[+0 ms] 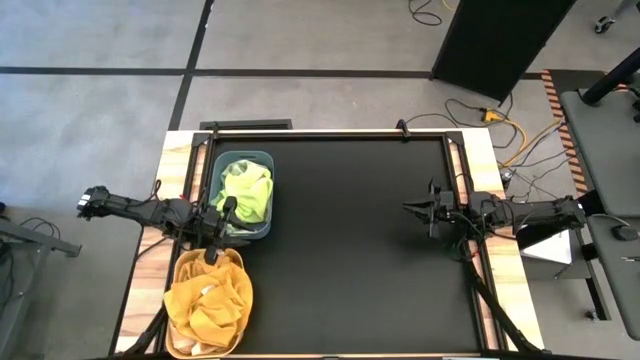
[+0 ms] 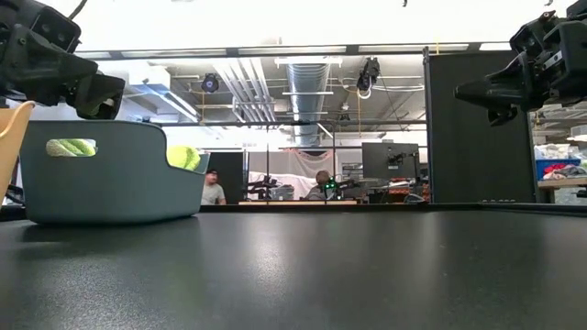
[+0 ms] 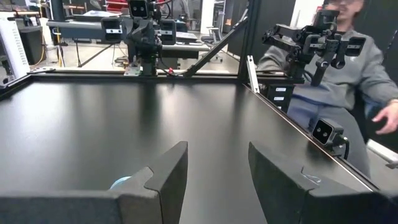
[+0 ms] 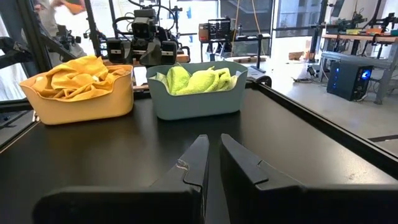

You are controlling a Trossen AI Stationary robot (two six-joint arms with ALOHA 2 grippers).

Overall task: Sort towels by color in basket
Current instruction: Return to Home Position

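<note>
At the far left, the left arm (image 1: 150, 210) reaches in over the edge of the black surface (image 1: 350, 250). The left jaws hang in the air above the spot where the two bins meet. They stand moderately wide, with nothing between them, and face across the surface toward the other arm.

Just below them in the high view sits the yellow bin (image 1: 172, 330) at the surface's left front corner. It is heaped with mustard orange towels (image 1: 205, 300), crumpled up to the rim.

Right behind it, close beside it, is the blue-grey bin (image 1: 243, 154). It holds the green towels (image 1: 248, 195), mostly bright lime with a paler green fold at the back. From table height, green shows through the bin's handle slot, and a bit of lime pokes over its rim (image 2: 183, 158).

The wide middle of the surface is bare black.

Near the right edge, the right arm (image 1: 520, 212) is held above the surface, well apart from both bins. The right jaws point back toward the bins, drawn to a thin slit and holding nothing.

Off the surface's front edge, a person in a grey sleeve (image 3: 367, 68) is seated.
</note>
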